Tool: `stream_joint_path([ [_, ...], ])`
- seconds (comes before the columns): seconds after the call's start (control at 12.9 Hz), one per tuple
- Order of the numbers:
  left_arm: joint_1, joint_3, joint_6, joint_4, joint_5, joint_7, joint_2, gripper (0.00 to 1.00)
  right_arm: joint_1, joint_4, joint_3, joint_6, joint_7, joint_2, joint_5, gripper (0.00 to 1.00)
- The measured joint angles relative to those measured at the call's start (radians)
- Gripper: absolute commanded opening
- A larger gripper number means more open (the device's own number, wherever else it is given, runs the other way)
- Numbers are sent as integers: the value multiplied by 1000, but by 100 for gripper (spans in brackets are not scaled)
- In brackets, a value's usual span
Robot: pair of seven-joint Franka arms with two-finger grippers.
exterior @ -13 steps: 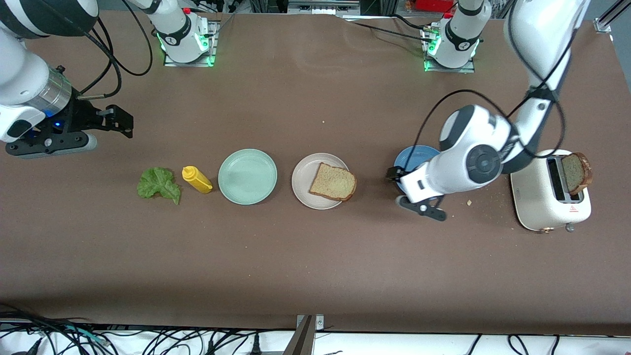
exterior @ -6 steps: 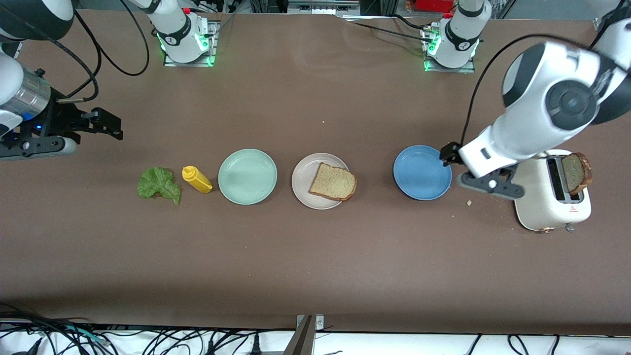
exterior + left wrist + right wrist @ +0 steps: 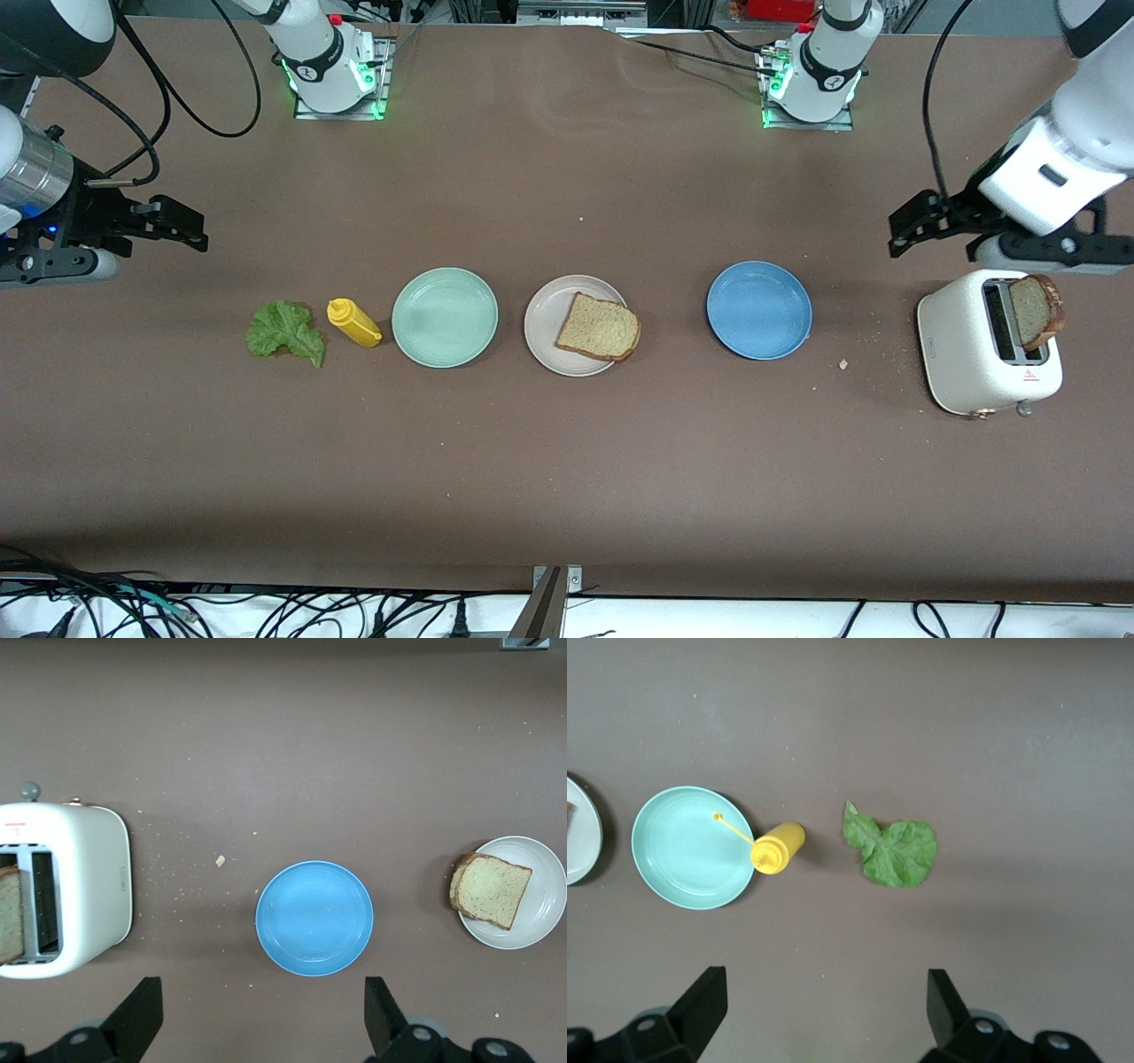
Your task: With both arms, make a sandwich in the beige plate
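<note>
Beige plate [image 3: 551, 330] mid-worktop holds one bread slice [image 3: 599, 329], overhanging its rim, so it could slip off. Lettuce [image 3: 284, 330] lies apart. Left end effector [image 3: 921, 229] and right end effector [image 3: 168, 226], both spread, hover empty.

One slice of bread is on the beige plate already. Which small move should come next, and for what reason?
Probably the right claw, open and up over bare table, should descend toward the ruffled green lettuce leaf lying beside the yellow squeeze bottle. The round beige plate holds only one brown square bread slice. The left claw is open above the white toaster, which holds the second slice.
</note>
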Motion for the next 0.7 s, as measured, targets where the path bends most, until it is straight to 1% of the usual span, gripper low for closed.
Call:
stream_joint_path([
  [0.23,-22,-36,1,-35,58,-9,-10,100,0,0,-13,-28,-3,0,0,100],
  [0.31,-24,-43,1,-43,56,-16,-10,100,0,0,-14,-30,-19,0,0,100],
  [0.7,-16,-39,4,-52,41,-20,16,100,6,0,-13,-28,-59,16,-7,100],
])
